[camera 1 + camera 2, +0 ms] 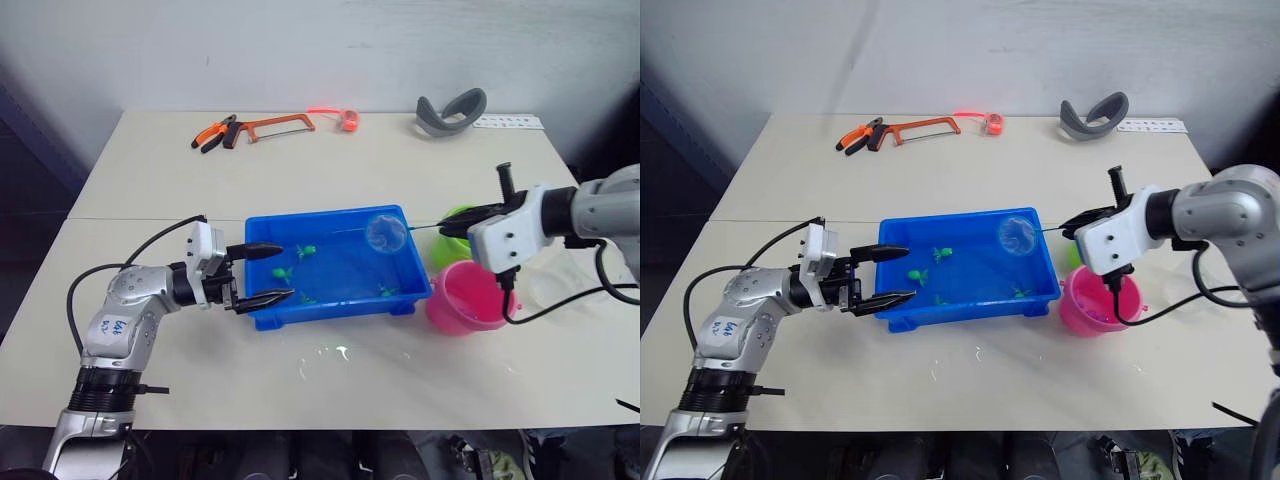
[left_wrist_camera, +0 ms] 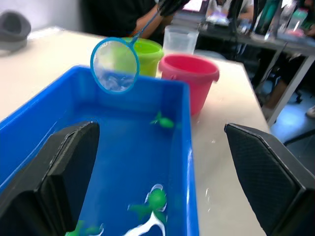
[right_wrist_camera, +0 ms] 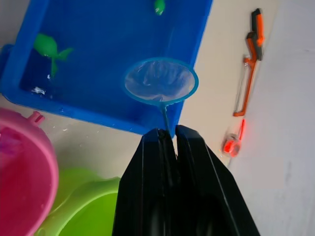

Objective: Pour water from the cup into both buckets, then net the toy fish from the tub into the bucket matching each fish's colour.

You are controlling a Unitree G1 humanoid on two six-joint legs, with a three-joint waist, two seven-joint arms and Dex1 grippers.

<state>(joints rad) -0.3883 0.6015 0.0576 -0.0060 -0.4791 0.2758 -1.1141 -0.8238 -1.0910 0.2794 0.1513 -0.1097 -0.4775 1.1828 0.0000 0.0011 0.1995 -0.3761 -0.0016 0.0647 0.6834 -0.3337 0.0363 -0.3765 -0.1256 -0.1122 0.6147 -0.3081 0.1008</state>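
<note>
**Netting under way, green fish left in the tub**

Pale tabletop (image 1: 200, 180) against a white wall, with a hacksaw (image 1: 270, 126), pliers (image 1: 213, 134) and a grey headset (image 1: 452, 110) lying well back from the work. Near the front sits the blue tub (image 1: 262, 311), water in it and small splashes on the table just before it. Several green toy fish (image 1: 283, 273) lie in the tub; I can make out no pink ones there.

To my eye this is the netting step. The right gripper (image 3: 167, 140) is clamped on the thin handle of the net (image 1: 385, 232), whose hoop hangs over the tub's far right corner, apparently empty. The left gripper (image 1: 262, 272) has its fingers spread wide, hovering above the tub's left end without closing on it.

Beside the tub's right end stand the pink bucket (image 1: 468, 298) and, behind it, the green bucket (image 2: 145, 51), with the clear cup (image 2: 180, 39) beyond.

Next, I'd judge, the hoop must dip under a green fish, then swing to the green bucket.
</note>
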